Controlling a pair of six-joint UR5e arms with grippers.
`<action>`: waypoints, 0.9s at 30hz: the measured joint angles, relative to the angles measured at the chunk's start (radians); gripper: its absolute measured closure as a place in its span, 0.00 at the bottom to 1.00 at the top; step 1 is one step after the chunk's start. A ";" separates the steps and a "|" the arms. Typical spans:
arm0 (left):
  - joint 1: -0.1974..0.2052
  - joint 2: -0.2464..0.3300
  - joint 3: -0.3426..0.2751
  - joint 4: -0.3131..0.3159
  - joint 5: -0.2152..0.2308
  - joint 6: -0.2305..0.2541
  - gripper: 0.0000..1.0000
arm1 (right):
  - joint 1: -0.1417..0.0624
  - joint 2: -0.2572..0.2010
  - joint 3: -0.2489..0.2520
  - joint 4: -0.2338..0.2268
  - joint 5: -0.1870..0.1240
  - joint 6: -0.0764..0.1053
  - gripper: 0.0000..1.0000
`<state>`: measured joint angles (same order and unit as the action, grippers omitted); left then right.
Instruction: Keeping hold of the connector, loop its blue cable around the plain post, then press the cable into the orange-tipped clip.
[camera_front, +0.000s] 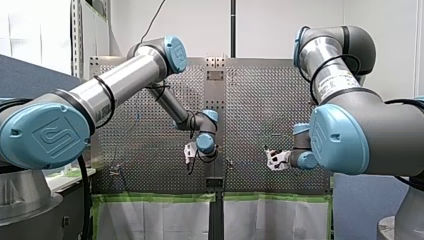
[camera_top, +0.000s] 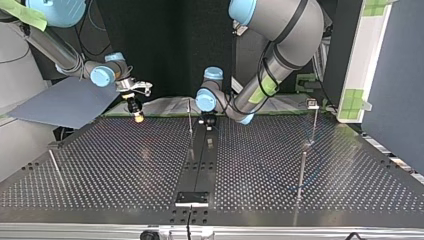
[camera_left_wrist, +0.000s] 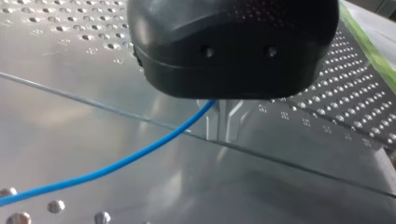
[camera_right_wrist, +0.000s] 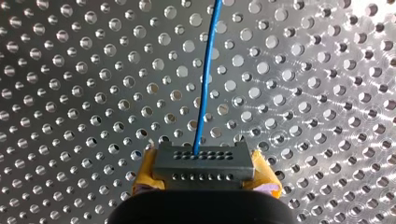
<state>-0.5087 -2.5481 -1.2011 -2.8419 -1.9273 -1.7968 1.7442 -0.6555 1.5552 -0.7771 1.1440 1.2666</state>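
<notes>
In the right wrist view my right gripper (camera_right_wrist: 205, 186) is shut on the dark grey connector (camera_right_wrist: 203, 163), which sits between its yellow pads (camera_right_wrist: 142, 175). The blue cable (camera_right_wrist: 205, 79) runs straight away from the connector over the perforated plate. Under my left gripper (camera_left_wrist: 225, 122), the same cable (camera_left_wrist: 116, 165) comes out from the narrow metal fingers (camera_left_wrist: 236, 119), which stand close together on it. A thin seam in the table crosses just beside those fingers. In the top view my left gripper (camera_top: 207, 121) hangs next to a plain thin post (camera_top: 190, 117); my right gripper (camera_top: 136, 116) hovers at the left.
More thin posts stand on the perforated table (camera_top: 110, 165): one with a small clip head (camera_top: 312, 104) at the top view's right, one nearer (camera_top: 301, 172), one at the left (camera_top: 54, 165). A dark centre strip (camera_top: 200, 165) runs down the table.
</notes>
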 joint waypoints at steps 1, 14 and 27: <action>0.000 0.000 0.000 -0.001 0.000 0.000 0.73 | 0.000 0.000 0.000 0.000 0.000 0.000 1.00; -0.007 0.001 -0.002 -0.052 0.005 0.055 0.00 | 0.000 0.000 0.000 0.004 -0.007 -0.002 1.00; -0.046 0.056 -0.047 -0.122 -0.076 0.180 0.00 | 0.000 0.000 0.000 0.016 -0.015 -0.002 1.00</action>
<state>-0.5545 -2.4924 -1.2477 -2.9639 -2.0029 -1.6164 1.7438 -0.6560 1.5550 -0.7616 1.1287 1.2649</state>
